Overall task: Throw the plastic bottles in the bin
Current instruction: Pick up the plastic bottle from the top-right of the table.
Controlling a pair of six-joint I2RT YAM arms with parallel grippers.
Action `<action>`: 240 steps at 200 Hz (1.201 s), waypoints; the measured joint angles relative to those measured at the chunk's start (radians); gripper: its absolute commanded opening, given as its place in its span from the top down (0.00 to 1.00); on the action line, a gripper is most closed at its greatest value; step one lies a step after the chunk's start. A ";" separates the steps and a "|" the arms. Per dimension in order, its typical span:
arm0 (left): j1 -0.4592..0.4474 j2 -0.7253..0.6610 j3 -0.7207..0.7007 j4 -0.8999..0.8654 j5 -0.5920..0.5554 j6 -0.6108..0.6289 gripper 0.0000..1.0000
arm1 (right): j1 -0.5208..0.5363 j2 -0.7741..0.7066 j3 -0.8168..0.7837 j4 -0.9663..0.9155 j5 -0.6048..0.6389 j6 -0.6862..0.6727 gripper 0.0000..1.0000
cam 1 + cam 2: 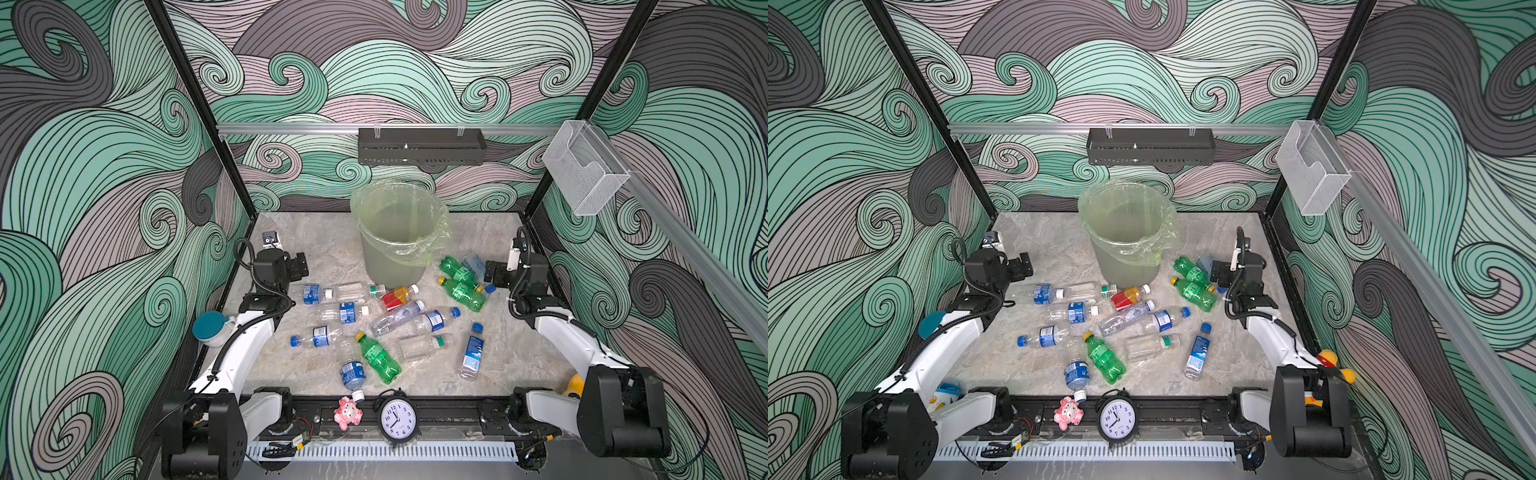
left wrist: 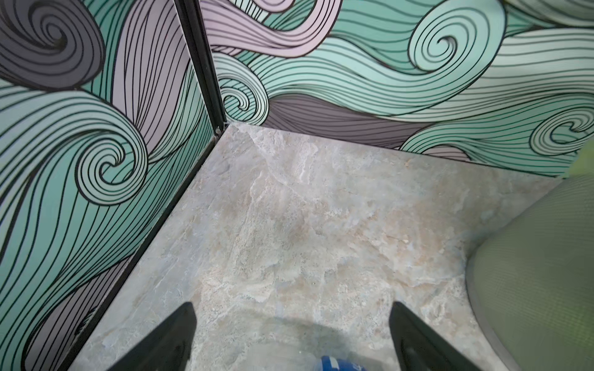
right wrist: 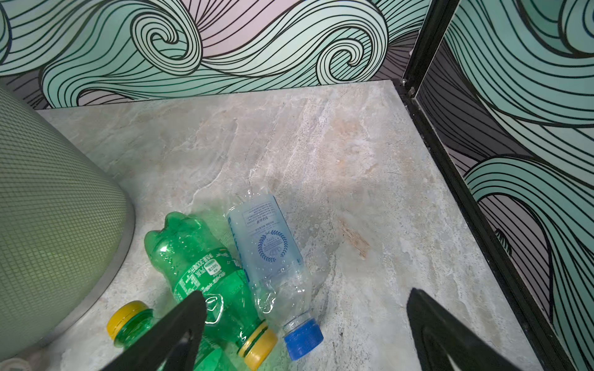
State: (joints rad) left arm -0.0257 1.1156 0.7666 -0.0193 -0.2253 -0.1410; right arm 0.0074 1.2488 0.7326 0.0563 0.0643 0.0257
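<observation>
The bin [image 1: 395, 232] [image 1: 1125, 232], grey with a pale green bag, stands at the back middle. Several plastic bottles lie in front of it in both top views: clear blue-labelled ones [image 1: 328, 336], green ones [image 1: 378, 357] and a red-orange one [image 1: 397, 297]. My left gripper [image 1: 300, 267] [image 2: 292, 305] hangs open over bare table left of the bin, a blue-labelled bottle [image 2: 340, 364] just beneath it. My right gripper [image 1: 490, 272] [image 3: 307, 292] is open and holds nothing. Below it lie a green bottle [image 3: 199, 260] and a clear blue-capped bottle [image 3: 270, 250].
A clock [image 1: 398, 419] and a pink toy pig [image 1: 348, 412] sit on the front rail. A teal-lidded white container [image 1: 212, 328] is by the left arm. A white mesh box [image 1: 582, 170] and a dark shelf [image 1: 419, 147] hang on the walls.
</observation>
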 measured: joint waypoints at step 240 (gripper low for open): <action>-0.011 -0.144 0.153 -0.435 0.222 -0.018 0.09 | -0.008 0.696 0.636 -0.575 -0.225 0.001 0.30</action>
State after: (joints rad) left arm -0.0364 0.9714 0.9195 -0.4538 -0.0032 -0.1589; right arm -0.0006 1.9446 1.3682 -0.5186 -0.1604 0.0269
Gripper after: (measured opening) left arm 0.912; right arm 0.708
